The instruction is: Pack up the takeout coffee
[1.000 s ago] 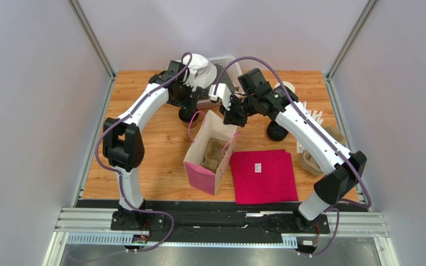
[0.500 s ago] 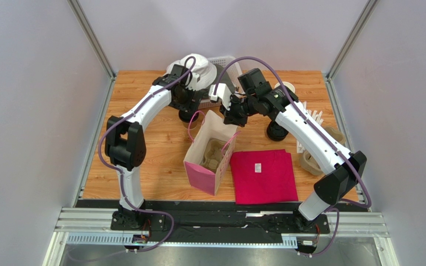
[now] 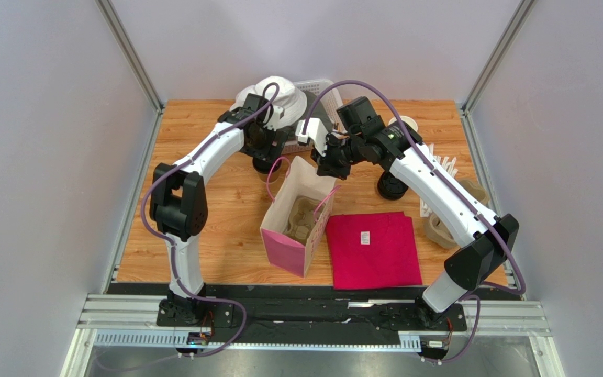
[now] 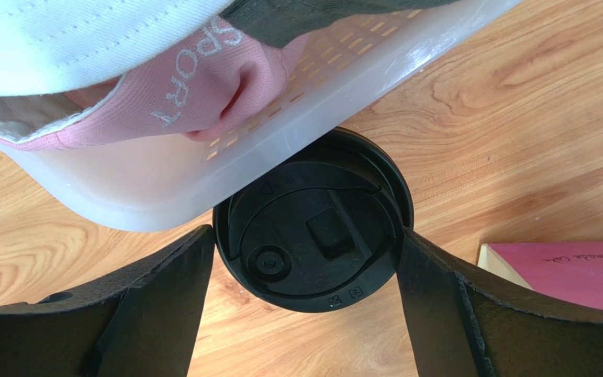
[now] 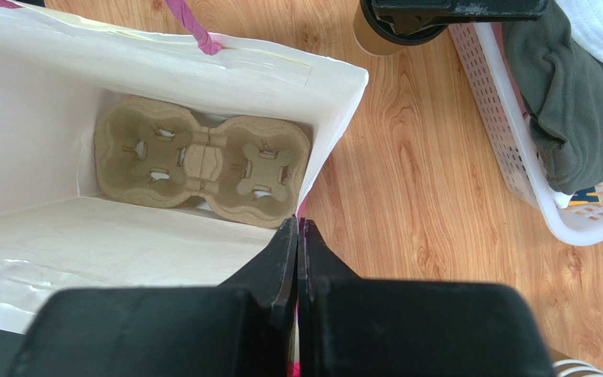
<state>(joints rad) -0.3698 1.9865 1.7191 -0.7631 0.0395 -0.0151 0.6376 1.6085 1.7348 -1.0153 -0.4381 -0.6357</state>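
The takeout coffee [image 4: 312, 228], a tan cup with a black lid, stands on the wood table right beside the white basket [image 4: 202, 165]. It also shows in the top view [image 3: 264, 165] and in the right wrist view [image 5: 367, 35]. My left gripper [image 4: 306, 236] is open, with one finger on each side of the lid and very close to it. My right gripper [image 5: 297, 224] is shut on the rim of the open pink paper bag [image 5: 45, 228], holding it at its far right edge [image 3: 330, 169]. A cardboard cup carrier [image 5: 202, 161] lies in the bag's bottom.
The basket [image 3: 316, 88] holds a white cap [image 3: 281, 94] and dark clothes. A red cloth [image 3: 374, 247] lies right of the bag. A stack of black lids [image 3: 391, 187], tan cups [image 3: 408, 123] and spare carriers [image 3: 442, 232] are on the right.
My left arm has moved down a little, with its gripper over the cup by the basket. The right arm and the bag have not moved.
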